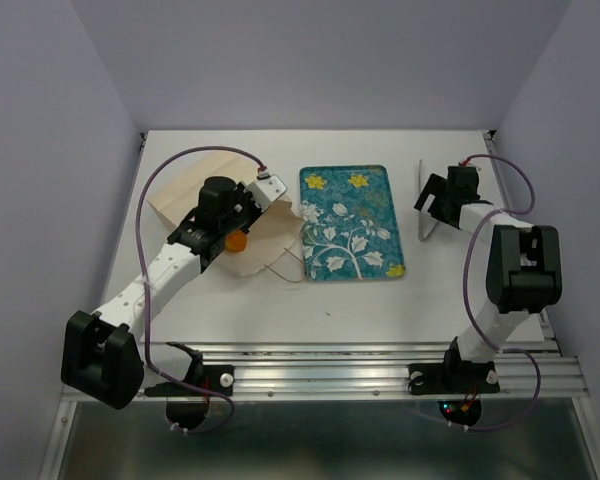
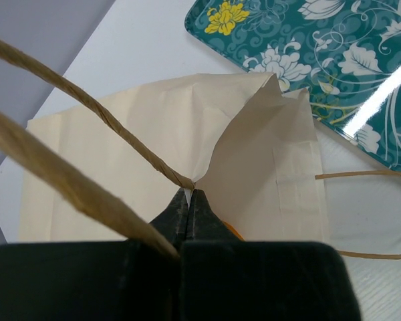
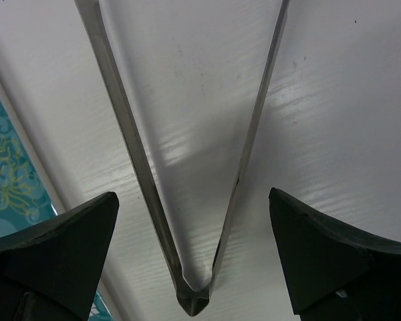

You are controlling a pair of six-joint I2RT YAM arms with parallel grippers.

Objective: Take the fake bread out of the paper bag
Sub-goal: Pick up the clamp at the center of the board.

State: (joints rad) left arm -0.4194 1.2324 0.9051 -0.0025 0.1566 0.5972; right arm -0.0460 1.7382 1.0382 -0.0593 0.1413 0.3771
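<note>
Lit softly and evenly from overhead, leaving only faint shadows on the white worktop (image 1: 360, 300). Streaked with bright glare across the glossy tray (image 2: 361, 60), sharp on the paper bag (image 2: 140, 147) yet badly blurred on its near string handle (image 2: 47, 174). Crisp on the tongs (image 3: 134, 147), with a soft shadow beside them.

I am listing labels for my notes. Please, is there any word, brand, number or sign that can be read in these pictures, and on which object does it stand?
There is no readable text.
The paper bag is plain.
The tray carries only a flower pattern.
The tongs are bare metal.
Any marking on the arms is too small to read.
</note>
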